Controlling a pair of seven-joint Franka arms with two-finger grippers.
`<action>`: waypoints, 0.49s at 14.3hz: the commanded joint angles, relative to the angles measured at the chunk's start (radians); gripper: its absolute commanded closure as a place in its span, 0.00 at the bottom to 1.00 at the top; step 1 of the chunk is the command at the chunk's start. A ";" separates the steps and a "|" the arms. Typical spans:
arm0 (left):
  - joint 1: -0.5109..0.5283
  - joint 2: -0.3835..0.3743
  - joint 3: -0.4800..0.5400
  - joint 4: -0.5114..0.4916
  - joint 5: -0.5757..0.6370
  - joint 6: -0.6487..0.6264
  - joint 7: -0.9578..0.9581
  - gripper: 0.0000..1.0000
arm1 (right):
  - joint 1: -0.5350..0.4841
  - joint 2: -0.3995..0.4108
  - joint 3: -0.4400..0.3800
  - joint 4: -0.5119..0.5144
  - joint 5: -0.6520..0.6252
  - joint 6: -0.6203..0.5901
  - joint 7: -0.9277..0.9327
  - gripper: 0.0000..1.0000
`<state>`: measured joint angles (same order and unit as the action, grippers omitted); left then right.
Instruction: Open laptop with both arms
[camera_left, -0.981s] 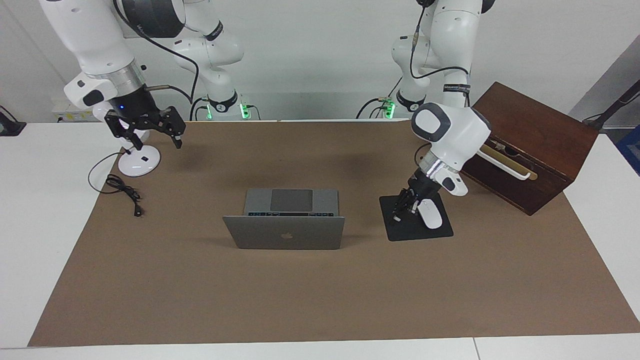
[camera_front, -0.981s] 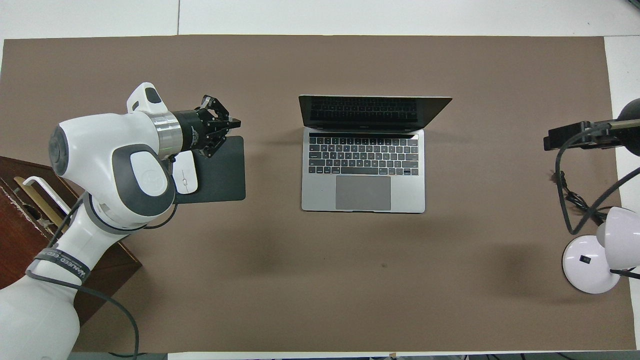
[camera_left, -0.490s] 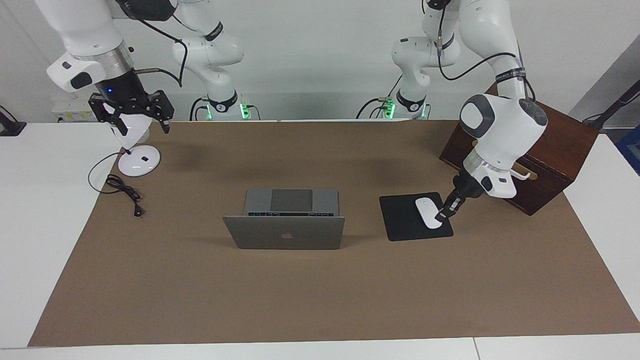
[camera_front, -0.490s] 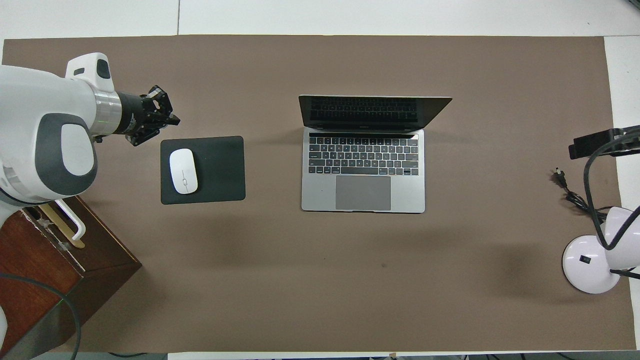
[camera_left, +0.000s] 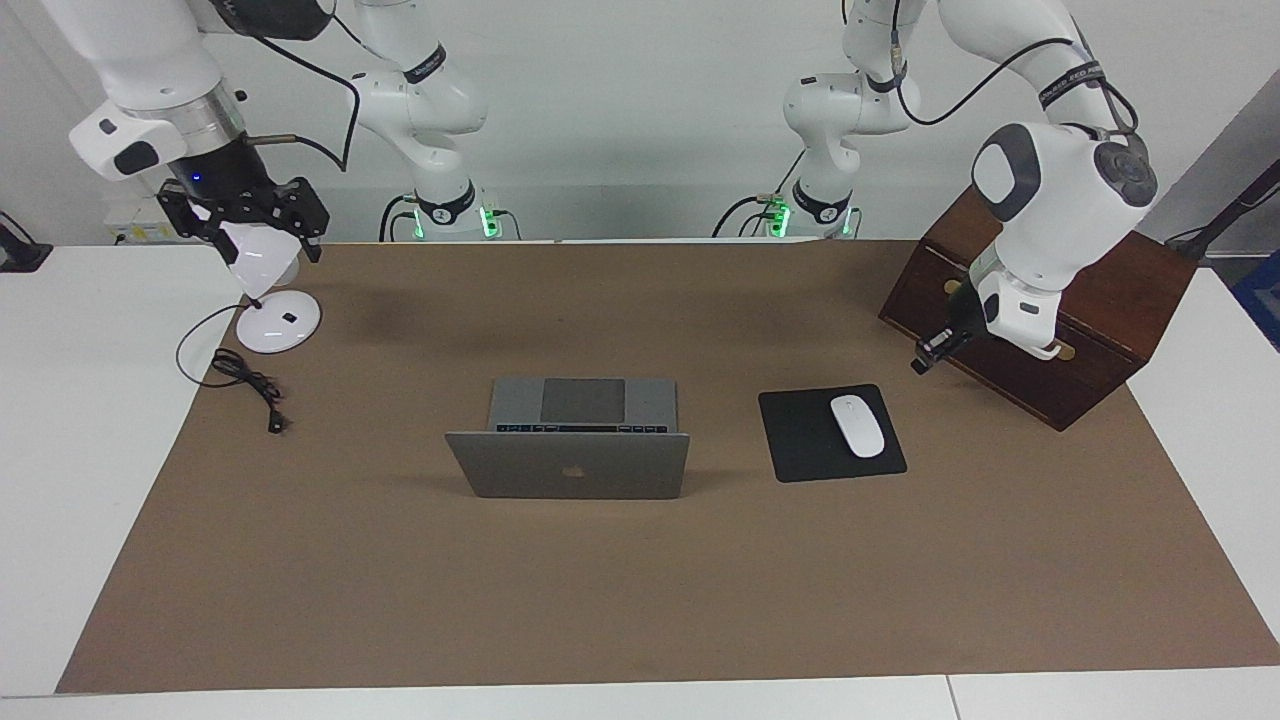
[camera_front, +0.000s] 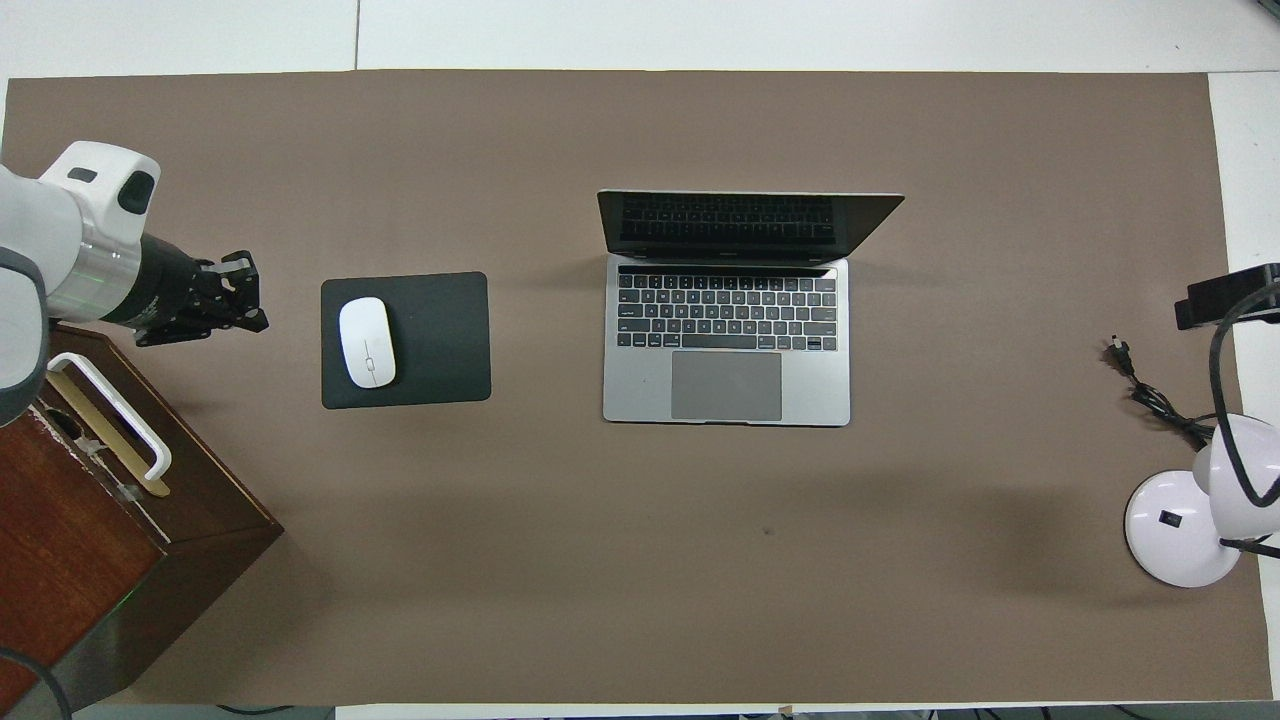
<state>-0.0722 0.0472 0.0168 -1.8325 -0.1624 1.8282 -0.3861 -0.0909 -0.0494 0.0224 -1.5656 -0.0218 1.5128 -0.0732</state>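
Observation:
The silver-grey laptop (camera_left: 570, 465) stands open in the middle of the brown mat, its lid upright, and its keyboard and trackpad show in the overhead view (camera_front: 727, 340). My left gripper (camera_left: 925, 355) hangs in the air beside the wooden box, between the box and the mouse pad, well away from the laptop; it also shows in the overhead view (camera_front: 235, 300). My right gripper (camera_left: 245, 222) is raised over the desk lamp at the right arm's end of the table, open and empty. Only its edge shows in the overhead view (camera_front: 1225, 295).
A black mouse pad (camera_left: 800, 440) with a white mouse (camera_left: 858, 425) lies beside the laptop toward the left arm's end. A dark wooden box (camera_left: 1060, 260) stands at that end. A white desk lamp (camera_left: 278, 322) and its black cable (camera_left: 245, 375) are at the right arm's end.
My left gripper has lifted off the mouse pad and drawn back toward the wooden box. My right gripper has risen and moved outward over the lamp. The laptop has not moved.

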 joint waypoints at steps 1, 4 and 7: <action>0.020 -0.113 0.000 -0.037 0.030 -0.076 0.050 1.00 | -0.010 0.014 -0.009 0.036 0.003 -0.025 -0.027 0.00; 0.051 -0.173 0.000 -0.045 0.030 -0.170 0.088 1.00 | 0.006 0.014 -0.012 0.036 0.006 -0.016 -0.017 0.00; 0.051 -0.174 0.000 -0.037 0.030 -0.214 0.112 0.83 | 0.011 0.014 -0.021 0.035 0.003 -0.014 -0.017 0.00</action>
<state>-0.0249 -0.1116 0.0225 -1.8458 -0.1471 1.6444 -0.2976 -0.0816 -0.0466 0.0111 -1.5512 -0.0213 1.5072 -0.0732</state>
